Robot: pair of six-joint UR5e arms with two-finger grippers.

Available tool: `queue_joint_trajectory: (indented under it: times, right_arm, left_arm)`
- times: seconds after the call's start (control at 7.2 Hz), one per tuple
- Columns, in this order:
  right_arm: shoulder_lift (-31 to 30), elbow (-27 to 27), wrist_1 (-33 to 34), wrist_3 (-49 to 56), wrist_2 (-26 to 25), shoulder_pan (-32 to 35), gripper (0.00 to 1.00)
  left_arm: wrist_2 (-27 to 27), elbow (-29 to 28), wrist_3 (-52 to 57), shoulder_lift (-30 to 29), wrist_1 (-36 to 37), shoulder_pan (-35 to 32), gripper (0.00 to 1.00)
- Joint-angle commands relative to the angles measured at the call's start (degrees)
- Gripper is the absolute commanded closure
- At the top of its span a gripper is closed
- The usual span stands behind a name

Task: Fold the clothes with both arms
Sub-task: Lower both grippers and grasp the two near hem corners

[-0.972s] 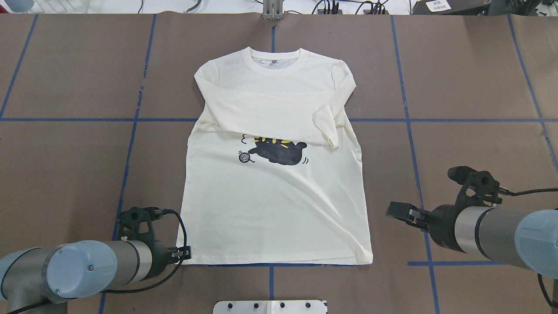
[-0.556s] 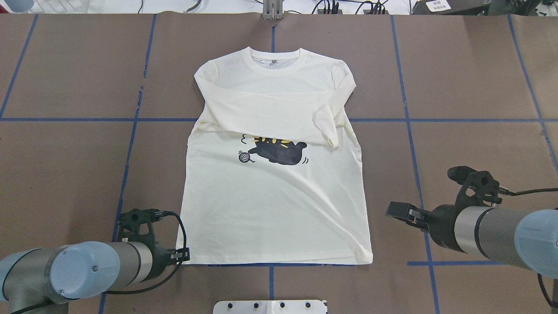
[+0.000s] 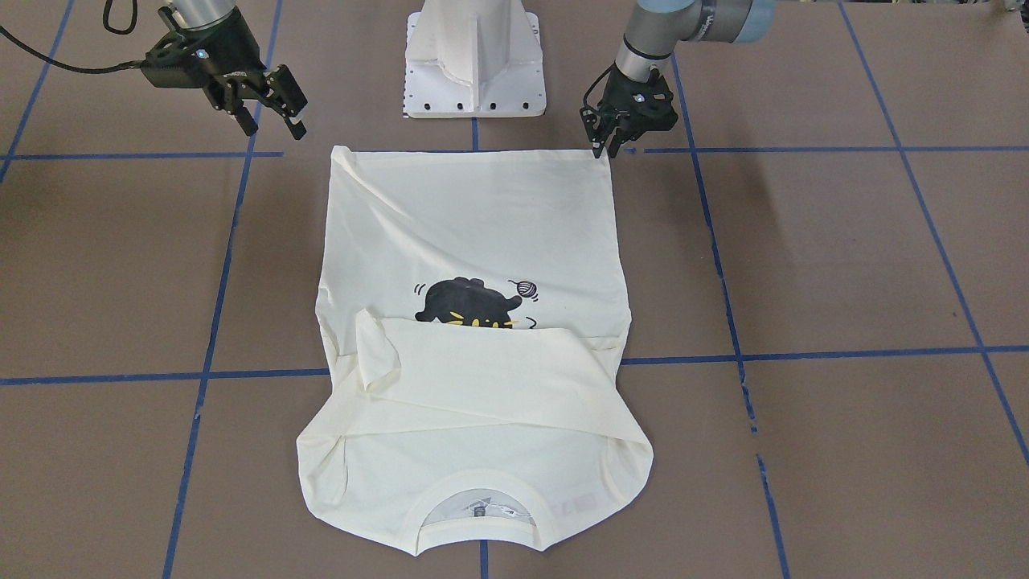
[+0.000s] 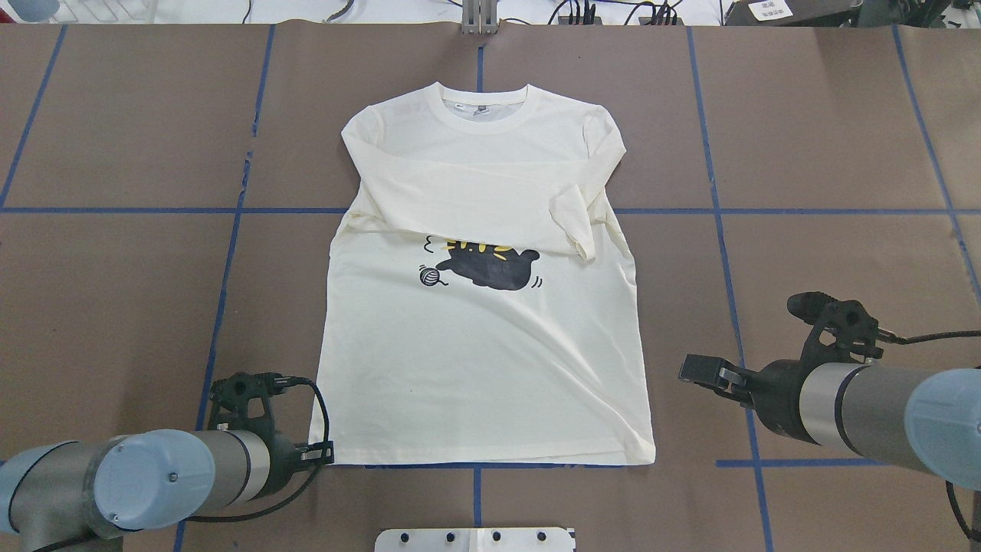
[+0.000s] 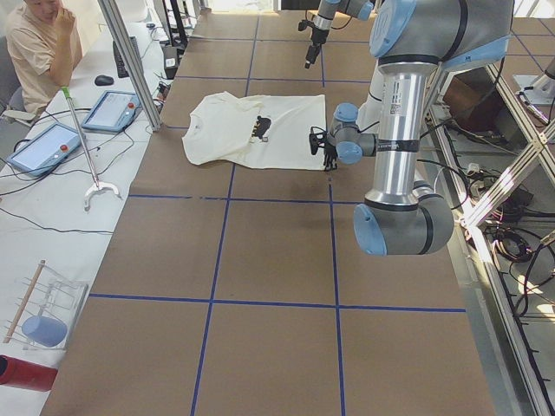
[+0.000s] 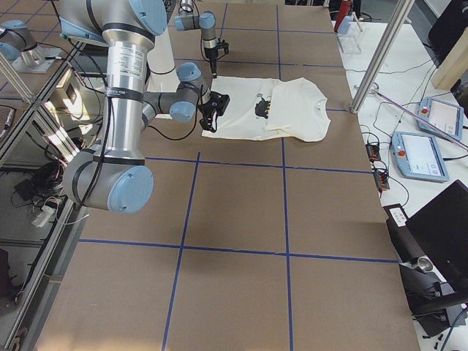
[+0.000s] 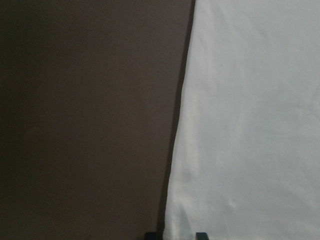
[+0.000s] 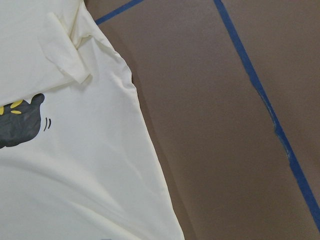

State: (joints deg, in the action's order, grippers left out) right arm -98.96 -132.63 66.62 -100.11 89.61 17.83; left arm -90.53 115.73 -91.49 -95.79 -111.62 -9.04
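The clothes, one cream long-sleeved T-shirt [image 4: 483, 368], lie flat with the collar far from me. Both sleeves are folded across the chest and half cover the black cat print [image 4: 487, 268]. My left gripper [image 4: 325, 453] is low at the hem's left corner [image 3: 601, 153], open. In the left wrist view its fingertips [image 7: 151, 234] straddle the shirt's side edge [image 7: 250, 125]. My right gripper [image 3: 269, 104] hangs open above the table, apart from the hem's right corner [image 4: 647, 456]. The right wrist view looks down on the shirt's right side [image 8: 75, 165].
The white pedestal base [image 3: 476, 56] stands just behind the hem. Blue tape lines [image 4: 720, 211] cross the brown table cover. In the left side view a person [image 5: 39, 48] sits at a side table with tablets [image 5: 108, 108].
My left arm has drawn slightly back toward me and lower at the hem's left corner. The right arm and the shirt have not moved.
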Motion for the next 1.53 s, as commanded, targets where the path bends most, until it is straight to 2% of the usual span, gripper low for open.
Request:
queue_joint_trajectory:
  times: [0.0,0.14,0.69,0.83,0.97,1.11,1.39]
  right_arm:
    - [0.0,0.0,0.0,0.0,0.04,0.01,0.05]
    - [0.09,0.0,0.0,0.0,0.04,0.01,0.05]
    - [0.26,0.0,0.0,-0.35,-0.05,-0.42,0.06]
    - [0.52,0.0,0.52,-4.53,-3.1,-2.51,0.17]
    - [0.79,0.17,1.74,-7.35,-6.35,-5.23,0.23]
    - [2.1,0.44,4.37,-9.21,-7.95,-6.91,0.24]
    - [10.42,5.07,10.53,-12.91,-11.2,-9.29,0.23]
  left_arm:
    - [0.0,-0.33,0.0,-0.1,0.0,0.42,0.7]
    - [0.0,-0.33,0.0,-0.19,0.0,0.43,0.97]
    - [0.0,0.63,0.61,-0.1,0.0,0.25,1.0]
    - [0.0,1.24,0.62,-0.19,0.0,0.25,1.0]
    - [0.0,1.34,0.62,-0.54,0.0,0.34,1.0]
    - [0.09,1.25,0.62,-0.63,0.0,0.42,1.0]
    - [1.22,1.34,0.62,-0.63,-0.09,0.34,1.0]
